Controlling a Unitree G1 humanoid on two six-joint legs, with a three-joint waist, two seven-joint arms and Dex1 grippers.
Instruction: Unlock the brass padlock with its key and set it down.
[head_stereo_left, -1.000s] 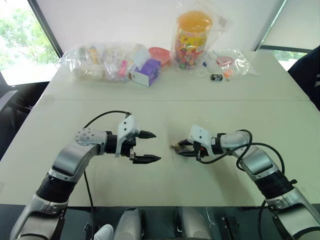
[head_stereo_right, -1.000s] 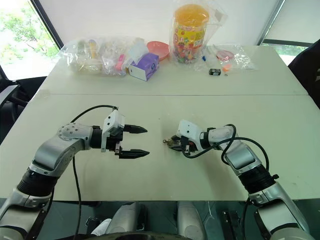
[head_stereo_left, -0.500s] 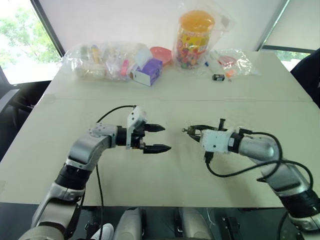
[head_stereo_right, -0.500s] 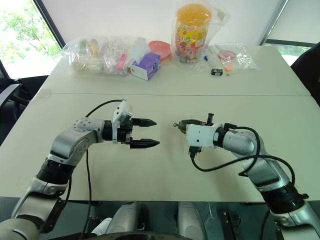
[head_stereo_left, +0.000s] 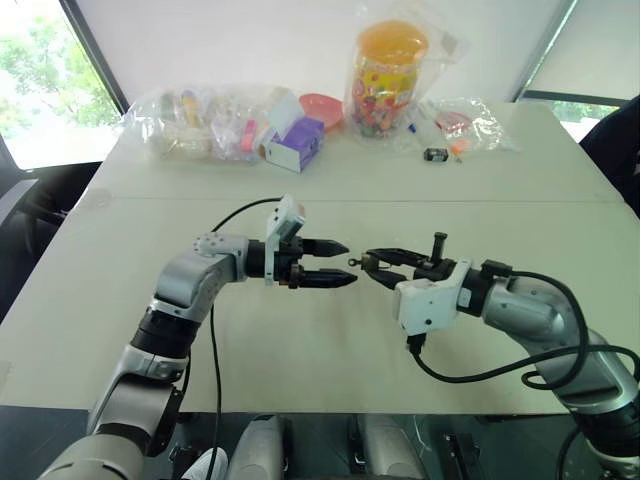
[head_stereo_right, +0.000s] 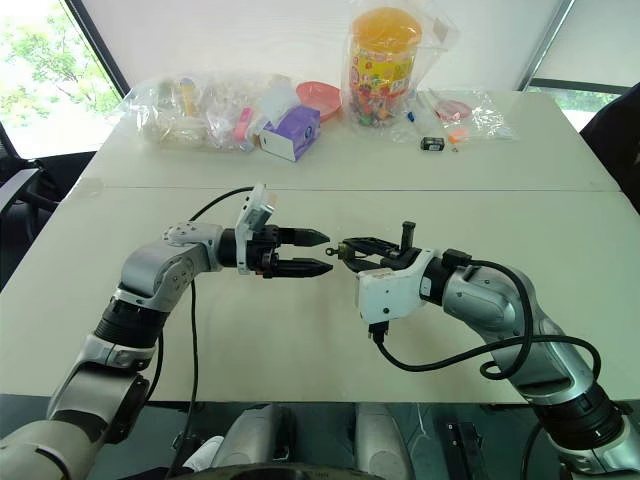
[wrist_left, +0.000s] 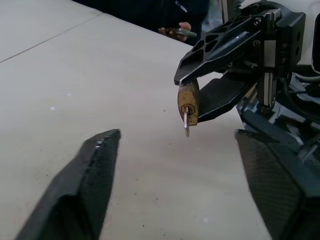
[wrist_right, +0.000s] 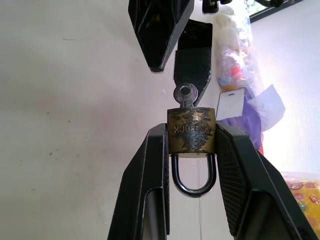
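Brass padlock (wrist_right: 192, 131), key (wrist_right: 185, 94) in keyhole
Shackle closed, body scuffed; held off the tabletop, key bow sticking out of its base.

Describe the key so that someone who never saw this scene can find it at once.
Look above the middle of the white table, where the two arms meet. The right end effector pinches the brass padlock between its fingers. The key is the small silvery piece sticking out of the padlock's body, pointing at the left end effector; the rounder silvery shackle is on the opposite side.
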